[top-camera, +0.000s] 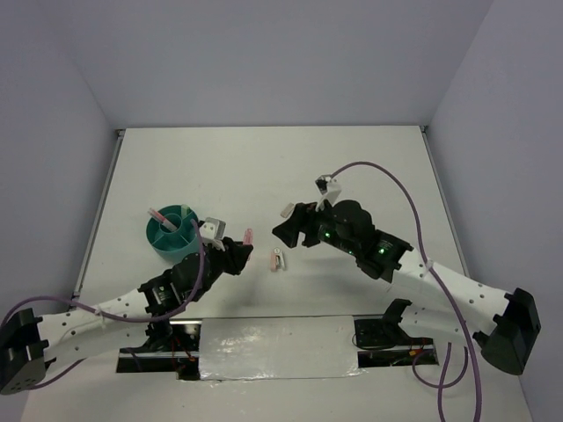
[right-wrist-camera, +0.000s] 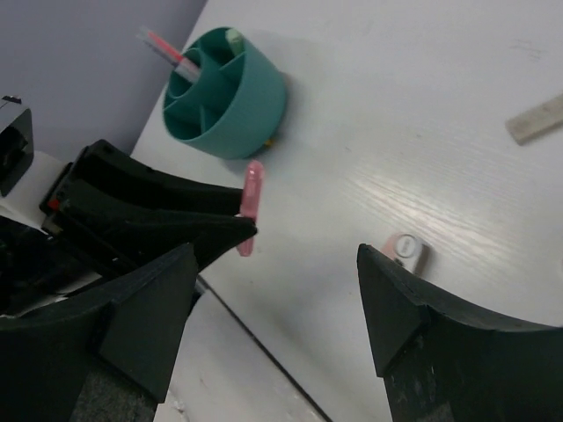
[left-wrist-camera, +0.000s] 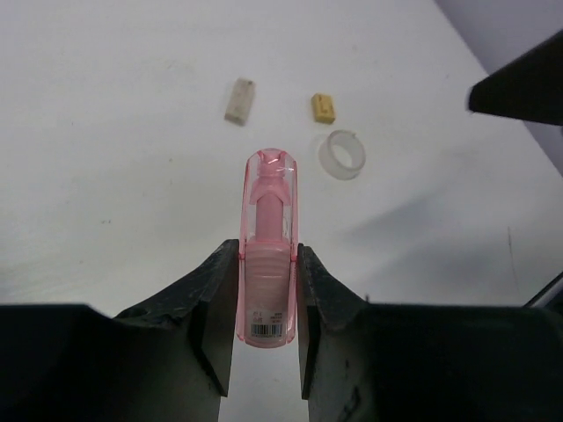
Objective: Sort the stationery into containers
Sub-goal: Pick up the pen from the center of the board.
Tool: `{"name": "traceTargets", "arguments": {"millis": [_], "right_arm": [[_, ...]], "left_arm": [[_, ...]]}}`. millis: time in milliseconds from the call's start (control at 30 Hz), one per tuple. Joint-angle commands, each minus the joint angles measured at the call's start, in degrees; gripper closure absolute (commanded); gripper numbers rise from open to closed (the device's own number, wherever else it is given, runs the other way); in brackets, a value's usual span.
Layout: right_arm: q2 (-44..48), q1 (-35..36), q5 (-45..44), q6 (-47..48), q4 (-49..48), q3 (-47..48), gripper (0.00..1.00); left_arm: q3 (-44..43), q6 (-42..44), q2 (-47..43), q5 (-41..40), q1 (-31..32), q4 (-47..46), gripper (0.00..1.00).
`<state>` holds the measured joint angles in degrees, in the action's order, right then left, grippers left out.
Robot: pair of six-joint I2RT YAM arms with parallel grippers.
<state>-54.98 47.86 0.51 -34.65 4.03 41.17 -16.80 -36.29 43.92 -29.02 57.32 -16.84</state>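
My left gripper (left-wrist-camera: 267, 264) is shut on the pink stick (left-wrist-camera: 267, 230), held above the table just right of the teal organizer (top-camera: 173, 233). A thin pink pen (right-wrist-camera: 163, 44) and the mint-green tube (right-wrist-camera: 233, 37) stand in the organizer's compartments. The pink-white clip (top-camera: 278, 260) lies on the table between the two grippers. My right gripper (top-camera: 288, 230) is open and empty, a little above the clip (right-wrist-camera: 405, 251). The grey block (left-wrist-camera: 239, 101), tan nub (left-wrist-camera: 323, 107) and clear tape ring (left-wrist-camera: 341, 154) lie beyond the stick. I cannot make out the thin dark pen.
The organizer (right-wrist-camera: 230, 92) stands close to the table's left edge and the left wall. My right arm (top-camera: 378, 251) hangs over the middle right of the table and hides the nub and tape ring in the top view. A silver strip (top-camera: 273, 347) lies between the arm bases.
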Motion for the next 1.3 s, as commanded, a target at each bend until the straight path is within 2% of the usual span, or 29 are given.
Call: {"name": "traceTargets", "arguments": {"millis": [0, 133, 233, 333, 600, 633, 700, 733, 800, 833, 867, 900, 933, 967, 1033, 1067, 1100, 1133, 1167, 1200, 1233, 1267], "right_arm": [[-3.81, 3.64, 2.65, -1.64, -6.22, 5.66, 0.2], [-11.7, 7.51, 0.98, -1.64, -7.28, 9.1, 0.21], [-14.71, 9.53, -0.42, -2.26, -7.98, 10.69, 0.26], [-18.48, 11.12, -6.03, -2.7, -6.76, 12.7, 0.3], [-20.52, 11.38, -8.95, -3.23, -8.25, 14.2, 0.45], [-20.86, 11.38, -9.04, -3.14, -8.25, 14.38, 0.53], [-21.04, 11.38, -8.16, -2.88, -8.16, 14.56, 0.62], [-21.04, 11.47, -7.73, -2.79, -8.51, 14.47, 0.77], [-20.96, 11.38, -6.5, -3.05, -8.95, 13.85, 0.94], [-20.61, 11.38, -6.14, -3.14, -9.56, 13.16, 1.0], [-20.34, 11.38, -5.44, -2.62, -10.35, 12.8, 1.0], [-19.99, 11.3, -4.04, -1.92, -12.54, 12.36, 1.0], [-19.82, 11.38, -3.07, -0.86, -13.78, 11.84, 1.0], [-19.73, 11.38, -2.28, 2.54, -15.27, 11.74, 1.0], [-19.9, 11.03, -1.04, 6.33, -19.49, 11.57, 1.0], [-20.08, 9.55, -0.78, 9.83, -21.15, 11.48, 1.0], [-21.12, 8.58, 2.88, 11.61, -25.52, 11.39, 1.0], [-22.0, 7.61, 4.39, 13.19, -27.39, 11.74, 1.0], [-23.14, 5.34, 5.71, 15.38, -28.89, 12.53, 1.0], [-26.72, 4.27, 7.12, 16.1, -30.65, 13.84, 1.0], [-29.11, 3.39, 10.96, 17.24, -31.45, 17.33, 1.0], [-31.48, 2.69, 12.65, 19.17, -31.89, 19.46, 1.0]], "left_arm": [[0.01, 10.7, -3.92, 3.52, 0.51, -8.48, 1.0], [0.36, 13.53, -7.35, 5.89, 0.51, -8.12, 1.0], [1.06, 14.06, -8.93, 7.04, 0.51, -8.47, 1.0], [1.59, 14.41, -9.82, 8.97, 0.51, -9.09, 1.0], [2.56, 14.32, -10.35, 11.0, 0.6, -10.75, 1.0], [2.56, 14.23, -10.43, 10.91, 0.6, -10.84, 1.0], [2.56, 14.06, -10.52, 10.38, 0.6, -10.85, 1.0], [2.47, 14.06, -10.44, 10.3, 0.69, -10.67, 1.0], [1.77, 13.88, -10.26, 8.89, 0.6, -9.88, 1.0], [1.25, 13.45, -10.17, 8.37, 0.6, -8.57, 0.95], [0.63, 13.27, -10.0, 6.97, 0.6, -7.52, 0.9], [-1.29, 13.09, -9.73, 6.35, 0.6, -6.2, 0.8], [-2.79, 12.66, -9.47, 5.3, 0.69, -1.84, 0.32], [-4.46, 10.56, -9.38, 3.63, 0.6, 1.51, 0.04], [-12.35, 6.87, -8.33, -4.35, 0.6, 11.07, 0.01], [-19.43, 2.15, -7.02, -9.78, 0.6, 24.18, 0.01], [-23.16, -0.77, -6.14, -12.44, 0.6, 31.45, 0.01], [-27.37, -7.76, -5.17, -15.08, 0.6, 39.44, 0.01], [-31.24, -10.96, -4.2, -17.46, 0.6, 54.74, 0.01], [-38.76, -14.65, -2.45, -22.09, 0.6, 62.38, 0.01], [-42.4, -18.69, -1.74, -24.75, 0.69, 70.11, 0.01], [-45.49, -28.3, -1.21, -27.56, 0.6, 77.67, 0.01]]}}
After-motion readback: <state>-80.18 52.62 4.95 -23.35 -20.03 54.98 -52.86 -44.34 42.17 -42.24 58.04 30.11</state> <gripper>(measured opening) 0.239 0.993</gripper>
